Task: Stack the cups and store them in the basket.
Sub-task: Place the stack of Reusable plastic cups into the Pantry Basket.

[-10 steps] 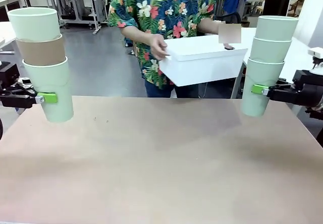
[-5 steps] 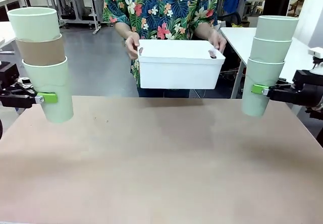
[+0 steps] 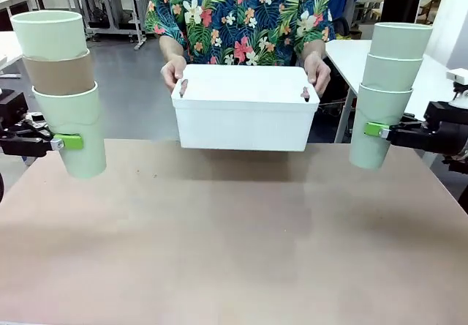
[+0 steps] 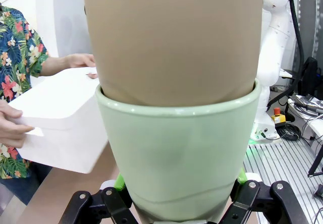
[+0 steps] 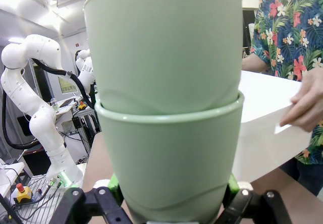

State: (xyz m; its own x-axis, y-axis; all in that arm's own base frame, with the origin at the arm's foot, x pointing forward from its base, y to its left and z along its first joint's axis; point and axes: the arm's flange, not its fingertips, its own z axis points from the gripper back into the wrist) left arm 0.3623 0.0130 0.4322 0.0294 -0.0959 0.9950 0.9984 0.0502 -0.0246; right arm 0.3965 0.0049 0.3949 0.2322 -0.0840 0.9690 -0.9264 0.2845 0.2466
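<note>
Since half a second ago the large white rectangular plastic basket (image 3: 245, 116) has come nearer and lower, now over the tabletop's (image 3: 234, 237) 12 o'clock edge; I cannot tell if it touches. Its long axis runs 9 to 3 o'clock, with the person's one hand (image 3: 174, 72) at the 9 o'clock end and the other hand (image 3: 316, 72) at 3 o'clock. The arms have not moved. The left gripper (image 3: 73, 143) has its fingers clamped on the bottom cup of the mint, tan and mint tumbler stack (image 3: 62, 91) at 9 o'clock, mouths up, leaning toward 11. The right gripper (image 3: 371, 129) likewise grasps the three-mint tumbler stack (image 3: 385, 91) at 3 o'clock, leaning toward 1.
</note>
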